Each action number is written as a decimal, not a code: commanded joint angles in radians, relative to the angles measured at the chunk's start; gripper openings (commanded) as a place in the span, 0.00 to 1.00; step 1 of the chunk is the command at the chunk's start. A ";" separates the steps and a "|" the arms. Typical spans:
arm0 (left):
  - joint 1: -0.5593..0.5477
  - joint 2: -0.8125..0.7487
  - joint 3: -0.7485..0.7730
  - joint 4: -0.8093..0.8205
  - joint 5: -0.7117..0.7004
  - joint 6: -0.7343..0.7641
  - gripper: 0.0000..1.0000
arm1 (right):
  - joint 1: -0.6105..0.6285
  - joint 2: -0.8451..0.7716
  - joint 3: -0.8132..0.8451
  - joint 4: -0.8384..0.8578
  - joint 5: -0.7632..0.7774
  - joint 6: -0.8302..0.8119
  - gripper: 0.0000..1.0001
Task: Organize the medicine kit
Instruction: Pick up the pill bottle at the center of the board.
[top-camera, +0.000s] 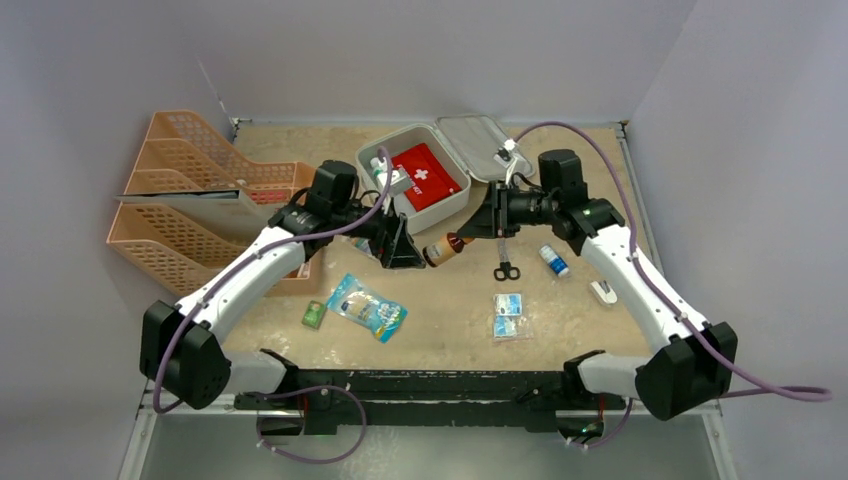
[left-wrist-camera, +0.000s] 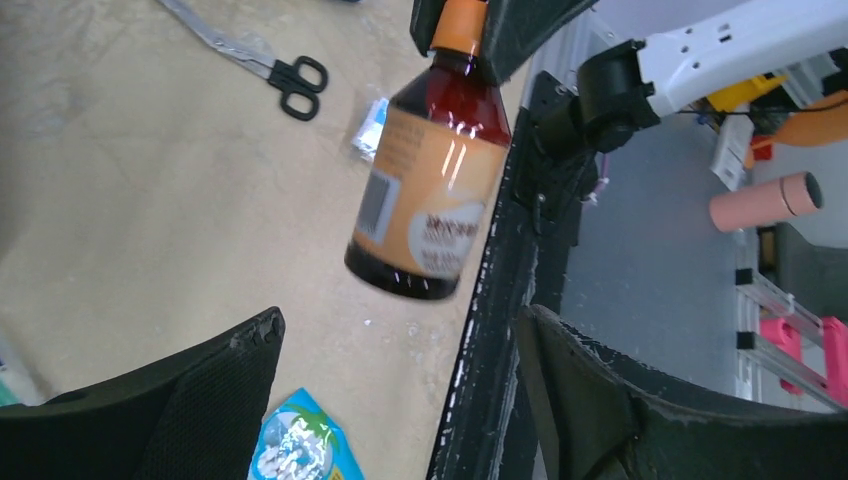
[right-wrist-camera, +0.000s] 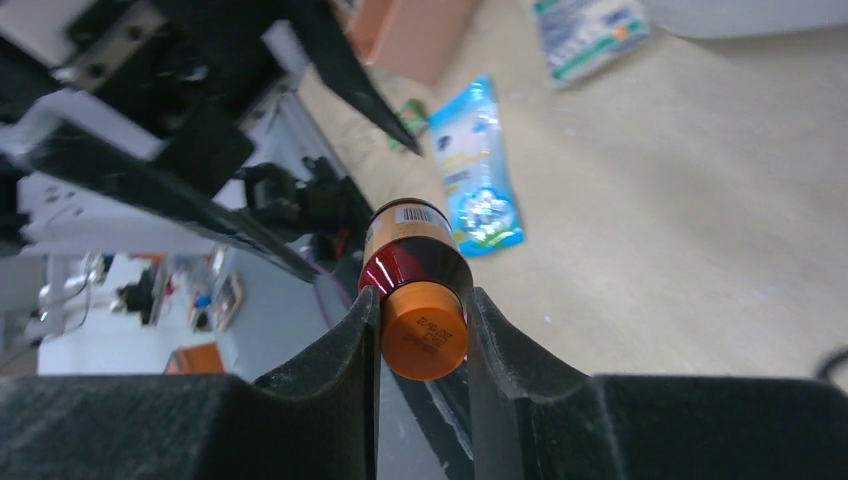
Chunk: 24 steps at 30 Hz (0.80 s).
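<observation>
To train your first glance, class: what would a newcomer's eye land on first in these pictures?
The brown bottle, pinched at its orange cap by the right gripper, hangs over mid-table. The left gripper faces it, fingers wide and empty. Behind them the medicine kit lies open at the far edge, a red pouch inside.

Amber-brown round bottle (left-wrist-camera: 428, 180): glossy, smooth, translucent; glass or plastic cannot be told. Its orange cap is smooth plastic, its label paper.
Right gripper (right-wrist-camera: 420, 295) jaws: black, matt, finely pebbled.
Beige bench (left-wrist-camera: 150, 200): matt, mottled.
Blue sachet (right-wrist-camera: 475, 180): shiny film.
Orange trays (top-camera: 190, 150): plastic mesh.
</observation>
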 joint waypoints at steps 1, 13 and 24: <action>0.001 0.015 0.054 0.052 0.175 -0.001 0.84 | 0.043 0.001 0.060 0.206 -0.194 0.072 0.00; -0.001 0.066 0.066 0.081 0.222 -0.026 0.71 | 0.063 0.059 0.073 0.338 -0.243 0.145 0.00; -0.001 0.048 0.057 0.099 0.175 -0.071 0.36 | 0.069 0.095 0.069 0.394 -0.211 0.194 0.08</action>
